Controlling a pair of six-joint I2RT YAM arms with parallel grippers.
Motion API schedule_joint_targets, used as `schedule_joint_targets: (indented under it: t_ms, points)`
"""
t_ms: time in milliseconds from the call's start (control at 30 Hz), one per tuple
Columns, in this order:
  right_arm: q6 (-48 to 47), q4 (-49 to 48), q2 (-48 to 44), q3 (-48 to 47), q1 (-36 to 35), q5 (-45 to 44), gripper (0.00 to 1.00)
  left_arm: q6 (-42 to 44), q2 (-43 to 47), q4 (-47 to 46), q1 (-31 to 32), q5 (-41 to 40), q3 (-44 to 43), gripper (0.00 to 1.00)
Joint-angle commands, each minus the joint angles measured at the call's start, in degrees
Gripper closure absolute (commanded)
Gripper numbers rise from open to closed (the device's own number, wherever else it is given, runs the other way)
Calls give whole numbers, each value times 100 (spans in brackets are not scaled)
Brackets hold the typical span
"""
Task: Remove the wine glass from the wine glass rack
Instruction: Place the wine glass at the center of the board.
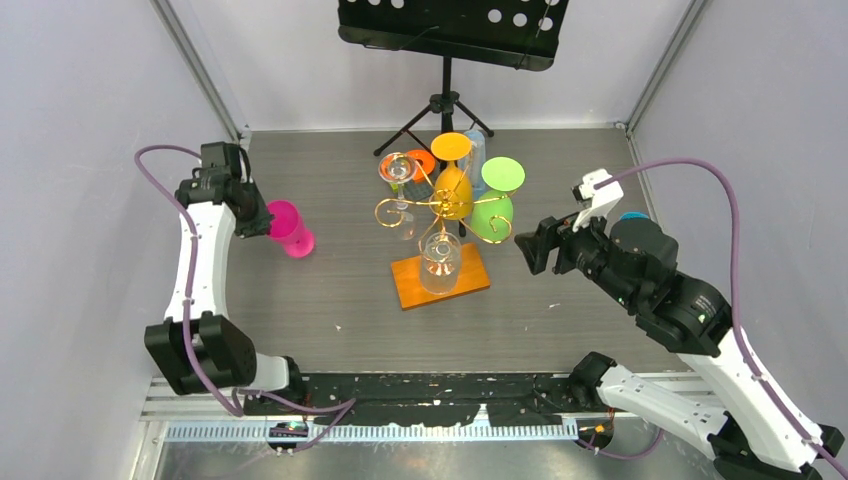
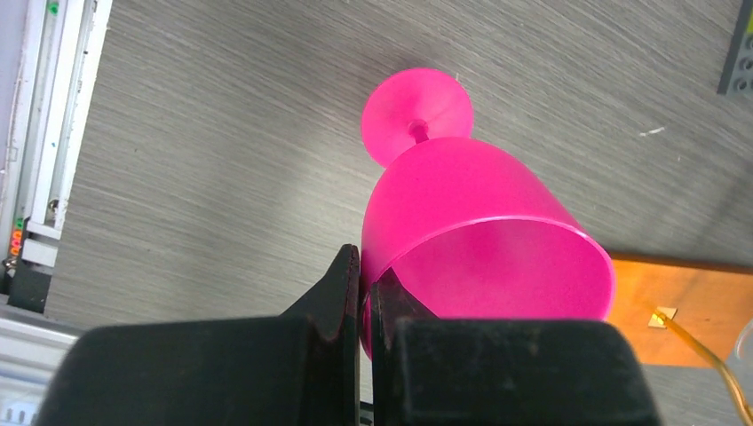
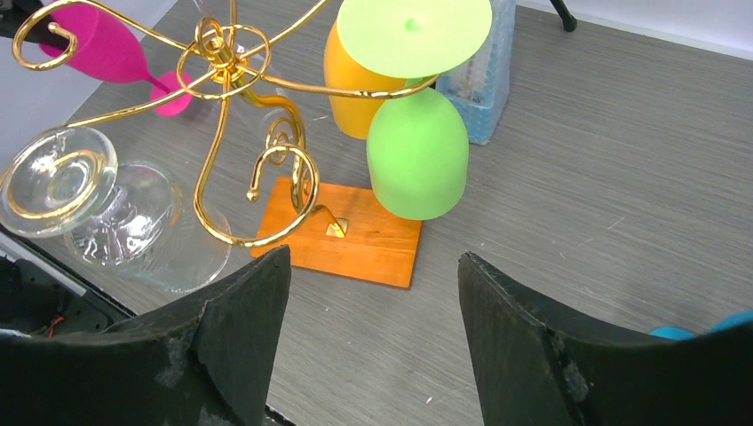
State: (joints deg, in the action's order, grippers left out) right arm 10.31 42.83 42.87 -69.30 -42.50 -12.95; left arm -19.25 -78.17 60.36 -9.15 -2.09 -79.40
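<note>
**Left gripper [image 2: 362, 266] pinches the pink wine glass [image 2: 462, 204], off the wine glass rack [image 1: 430, 206]**

The left gripper's jaws are closed down tight on the rim of the glass's bowl. One finger [image 2: 333, 293] presses the outer wall and the other sits inside the mouth. The glass is tilted, with its mouth toward the wrist camera and its stem and round foot pointing away over the grey table [image 2: 222, 133]. Whether the foot touches the table cannot be told. From above, the pink wine glass lies at 9 o'clock of the rack, well apart from the gold wire arms and from the orange wooden base [image 3: 355, 244].

The right gripper [image 1: 530, 247] stands wide open with nothing between its fingers. It is between 3 and 4 o'clock of the rack, near it and facing it, touching nothing.

In the right wrist view a green wine glass [image 3: 417, 155] hangs upside down straight ahead, its flat foot resting over a wire arm. An orange wine glass [image 3: 351, 84] hangs just behind it, at 11 o'clock of the green one. A clear wine glass [image 3: 133, 222] hangs at the 9 o'clock side of that view, its foot held in a curled scroll end.

The base lies flat on the table. A clear bluish container [image 3: 484, 80] stands just beyond the orange glass. A black music stand [image 1: 450, 30] rises at 12 o'clock of the rack, its tripod legs on the table.
</note>
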Motion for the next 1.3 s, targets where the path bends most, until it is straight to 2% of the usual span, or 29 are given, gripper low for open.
schedule_joint_targets:
  t_ms: [0, 400, 500, 767, 867, 1067, 1267]
  points:
    - [11, 44, -204, 128, 31, 26, 25, -95, -386, -453, -200, 183, -111, 100]
    - [-110, 374, -478, -1, 35, -313, 21, -185, -1078, -281, -289, 112, -703, 100]
    - [-120, 418, -531, -6, 33, -334, 21, -193, -1225, -254, -289, 113, -777, 91]
    - [-123, 548, -593, -17, 31, -377, 20, -169, -1441, -128, -292, 34, -1023, 84]
    - [-125, 592, -627, -22, 31, -430, 20, -167, -1419, -57, -298, 21, -1099, 77]
    - [-93, 661, -624, -110, 33, -413, 20, -124, -1128, -14, -299, -173, -1143, 53]
    - [-61, 717, -620, -255, 33, -361, 18, -127, -740, 23, -297, 20, -1062, 44]
